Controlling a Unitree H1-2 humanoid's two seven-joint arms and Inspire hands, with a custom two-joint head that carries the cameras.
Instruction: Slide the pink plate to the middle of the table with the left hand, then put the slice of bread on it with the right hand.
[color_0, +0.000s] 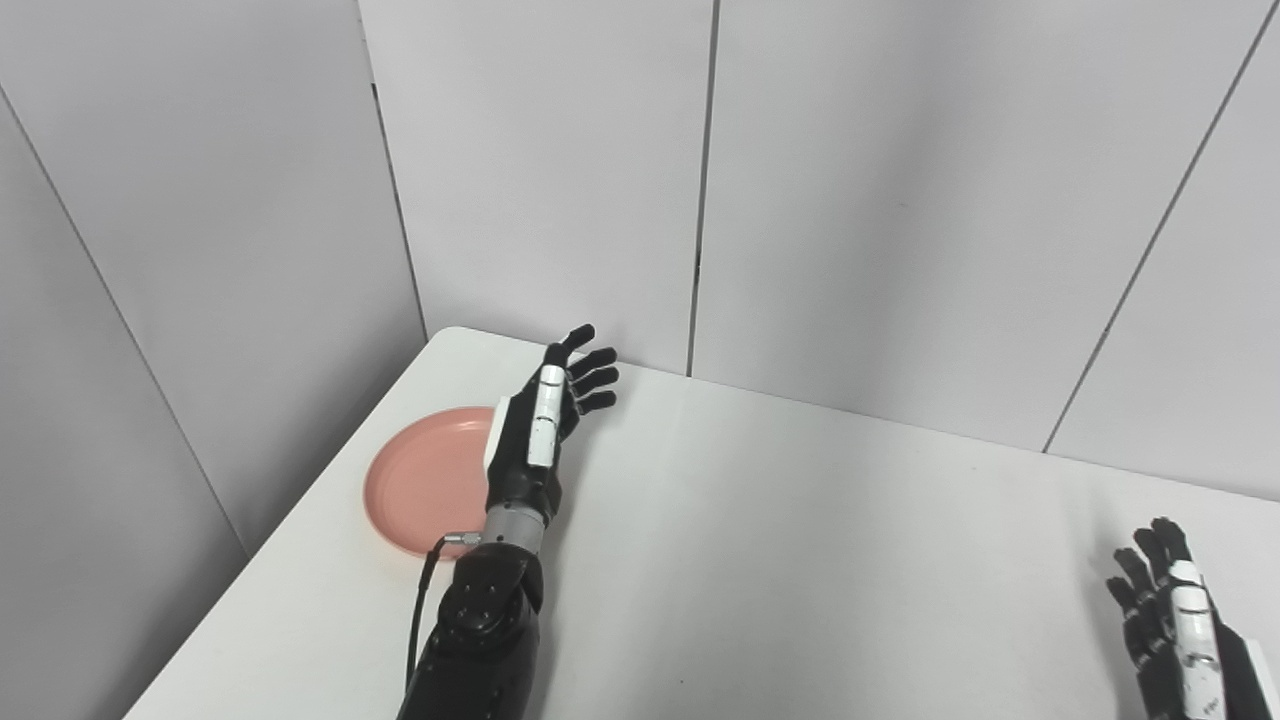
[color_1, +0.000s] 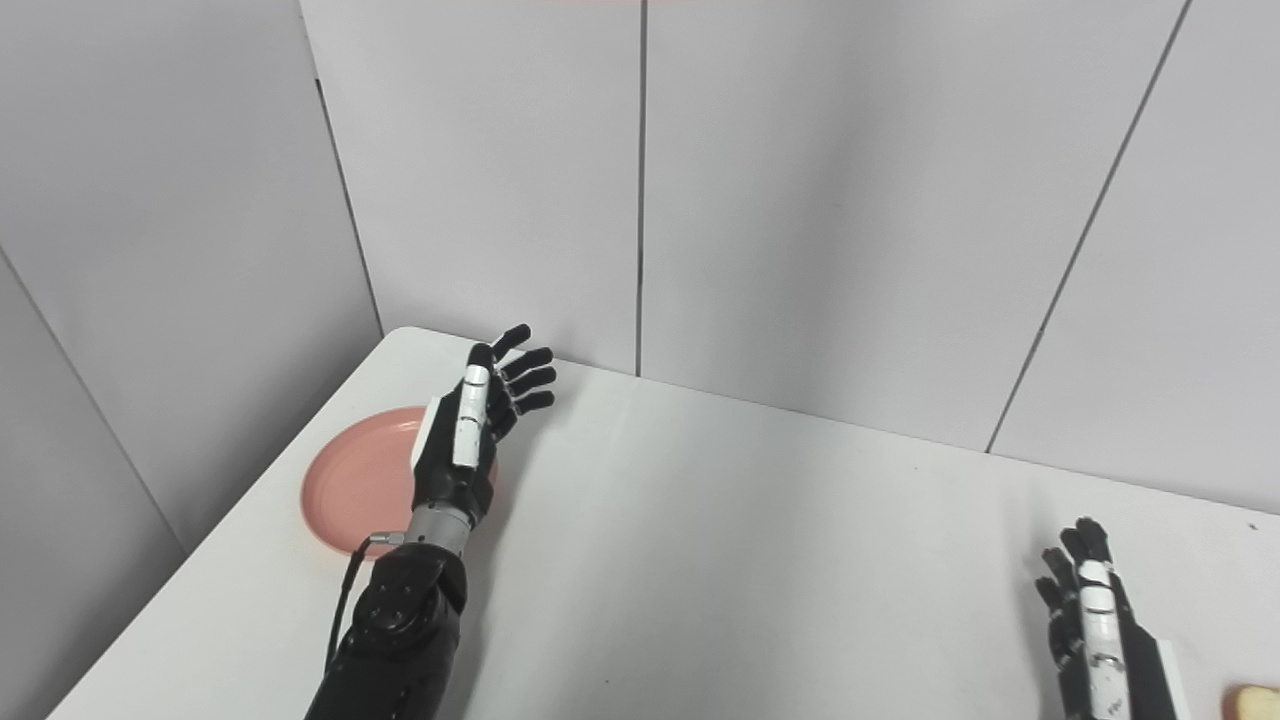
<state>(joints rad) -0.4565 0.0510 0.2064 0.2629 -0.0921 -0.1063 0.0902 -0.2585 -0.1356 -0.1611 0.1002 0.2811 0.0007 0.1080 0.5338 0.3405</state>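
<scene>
The pink plate (color_0: 425, 480) lies near the table's left edge. My left hand (color_0: 550, 410) is open, fingers spread, raised over the plate's right rim and hiding that side. It holds nothing. My right hand (color_0: 1170, 620) is open and empty at the bottom right, fingers pointing up. In the right eye view, a small piece of the slice of bread (color_1: 1255, 700) shows at the bottom right corner, just right of the right hand (color_1: 1090, 620). The plate also shows in the right eye view (color_1: 355, 485).
The white table (color_0: 800, 560) runs into a corner of grey wall panels (color_0: 850, 200). Its left edge falls off close beside the plate. A black cable (color_0: 420, 610) hangs along my left forearm.
</scene>
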